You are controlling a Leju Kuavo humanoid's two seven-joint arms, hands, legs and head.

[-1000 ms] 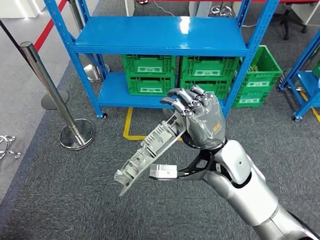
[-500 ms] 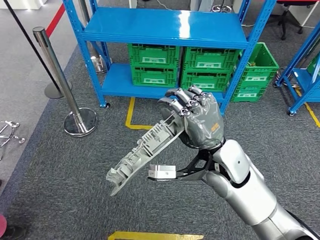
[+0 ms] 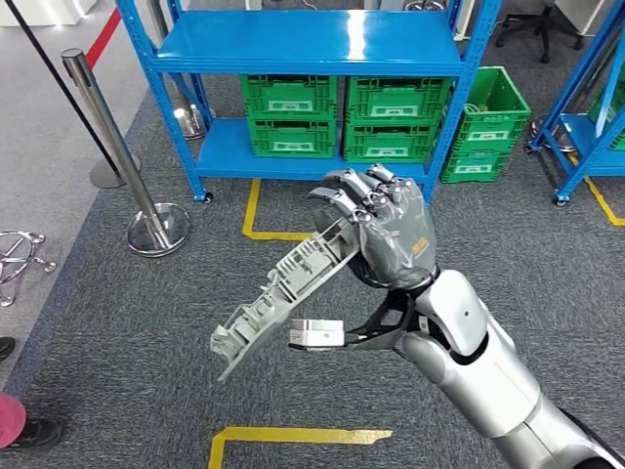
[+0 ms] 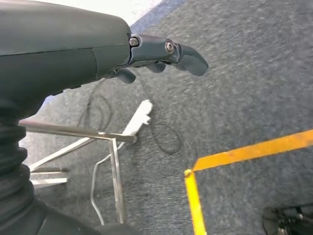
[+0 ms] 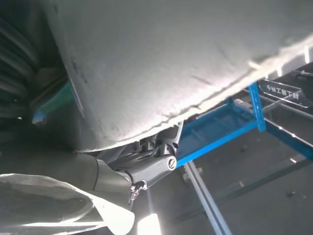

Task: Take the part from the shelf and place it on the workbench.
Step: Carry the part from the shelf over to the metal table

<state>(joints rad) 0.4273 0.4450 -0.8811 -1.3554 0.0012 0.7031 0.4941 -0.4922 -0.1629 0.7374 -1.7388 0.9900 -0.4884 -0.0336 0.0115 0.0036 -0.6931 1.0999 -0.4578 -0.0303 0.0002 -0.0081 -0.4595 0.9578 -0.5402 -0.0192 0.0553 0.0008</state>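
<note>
The right hand (image 3: 391, 239) has its fingers (image 3: 347, 195) clamped over one end of the grey part (image 3: 283, 293), which juts beyond them above the carpet, clear of the shelf (image 3: 310, 44), while the left hand (image 4: 110, 54) hangs with fingers apart; carrying seems underway, and next it needs the bench.

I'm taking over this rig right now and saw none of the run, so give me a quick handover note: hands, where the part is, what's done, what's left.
Right hand: grips the grey part by one end, held out over the carpet, long body slanting down to the robot's left.
Left hand: holds nothing, fingers loosely extended above the floor.
Blue shelf: ahead, green crates on its lower level.
Done: part is off the shelf and in hand.
Left: carry it to the workbench and set it down.
</note>
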